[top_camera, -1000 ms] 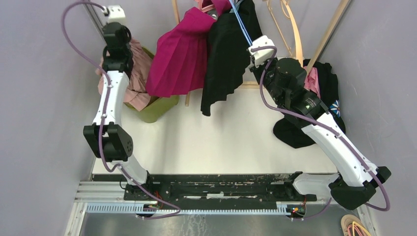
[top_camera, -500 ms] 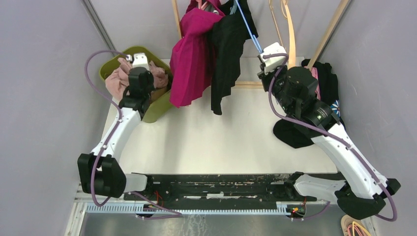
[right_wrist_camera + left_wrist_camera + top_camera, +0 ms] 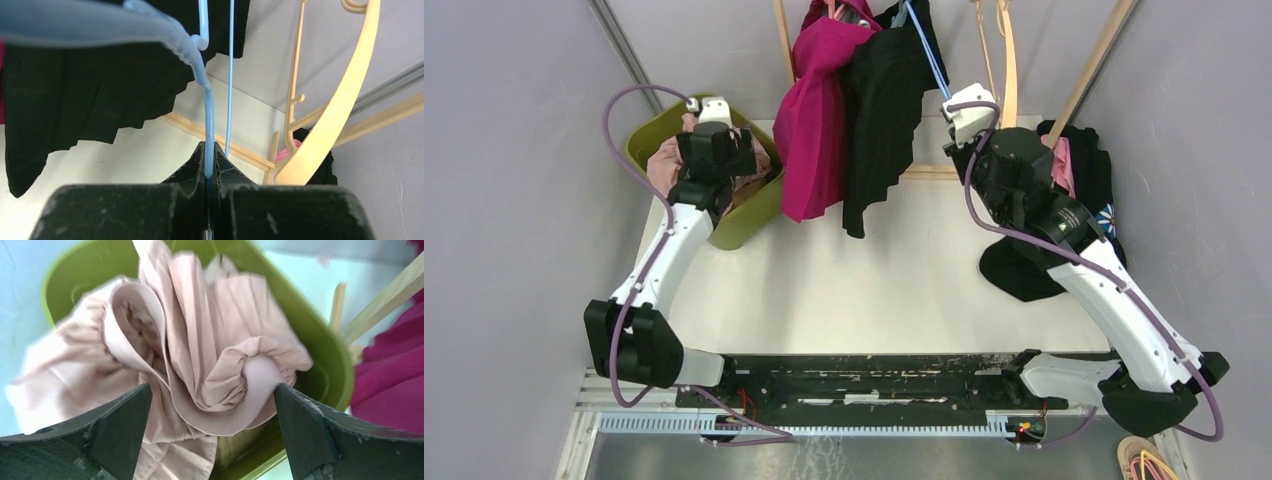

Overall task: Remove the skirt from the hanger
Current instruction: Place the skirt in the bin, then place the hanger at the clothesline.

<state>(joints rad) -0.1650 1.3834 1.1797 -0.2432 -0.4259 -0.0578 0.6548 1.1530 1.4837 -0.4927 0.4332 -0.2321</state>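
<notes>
Since the earlier frame the left gripper has come down over the green bin and its jaws now stand apart. One pale pink skirt, soft and gathered, lies crumpled in the one smooth, rounded bin. The right gripper is clamped on one thin blue hanger. Two pleated skirts hang, one magenta skirt and one black skirt.
</notes>
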